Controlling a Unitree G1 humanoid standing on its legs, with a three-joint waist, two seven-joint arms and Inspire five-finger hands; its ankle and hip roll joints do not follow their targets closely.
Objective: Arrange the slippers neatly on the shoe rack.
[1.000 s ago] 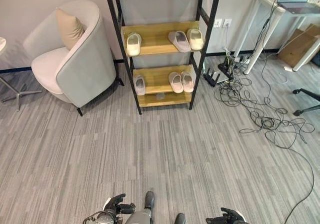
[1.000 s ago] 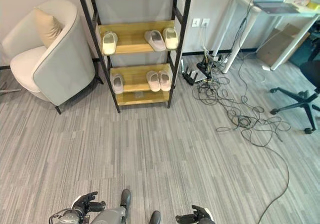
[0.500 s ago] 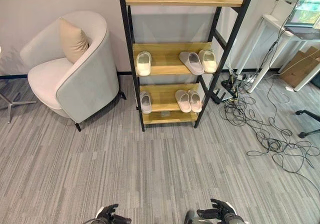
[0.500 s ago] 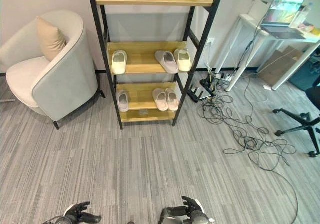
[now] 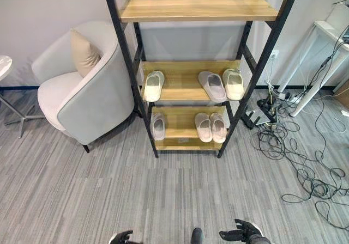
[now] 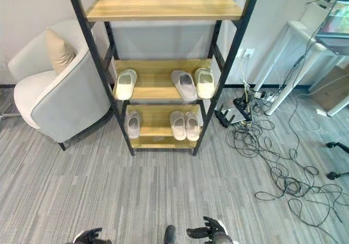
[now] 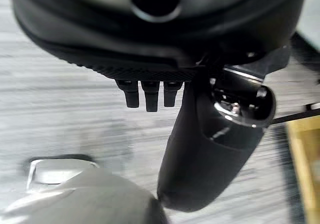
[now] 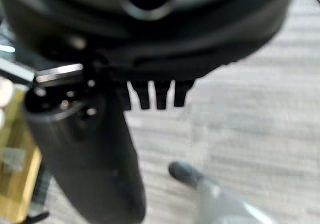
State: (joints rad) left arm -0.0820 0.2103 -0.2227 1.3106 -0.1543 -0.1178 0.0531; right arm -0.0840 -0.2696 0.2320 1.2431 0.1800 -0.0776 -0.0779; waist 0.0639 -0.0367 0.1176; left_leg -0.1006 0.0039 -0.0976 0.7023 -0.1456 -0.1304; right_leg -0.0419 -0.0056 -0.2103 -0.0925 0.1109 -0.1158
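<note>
We count six slippers on the shoe rack (image 5: 275, 29): three on the middle shelf (image 5: 182, 89), three on the bottom shelf (image 5: 180, 132). They look soft and light, best gripped across the toe strap. Our left hand (image 5: 121, 237) and right hand (image 5: 240, 235) hang low, fingers loose, holding nothing.

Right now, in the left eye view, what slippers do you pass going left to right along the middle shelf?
Cream slipper → grey slipper → second cream slipper, all lying on the middle shelf of the shoe rack.
</note>
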